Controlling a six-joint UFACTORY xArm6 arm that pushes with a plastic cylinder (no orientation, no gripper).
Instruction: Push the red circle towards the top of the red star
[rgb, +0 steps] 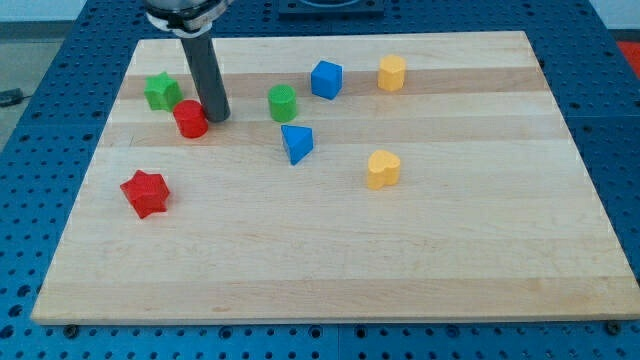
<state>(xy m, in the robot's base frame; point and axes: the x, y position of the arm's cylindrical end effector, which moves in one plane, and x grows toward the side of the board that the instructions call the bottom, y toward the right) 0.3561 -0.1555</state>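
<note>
The red circle (190, 119) lies on the wooden board at the view's upper left. The red star (145, 192) lies below it and a little to the left, well apart from it. My tip (218, 119) is at the red circle's right side, touching or almost touching it. The dark rod rises from the tip toward the view's top.
A green star (161, 91) sits just up-left of the red circle. A green cylinder (283, 103), a blue triangle (296, 143), a blue block (326, 79), a yellow hexagon (391, 72) and a yellow heart (382, 169) lie to the right.
</note>
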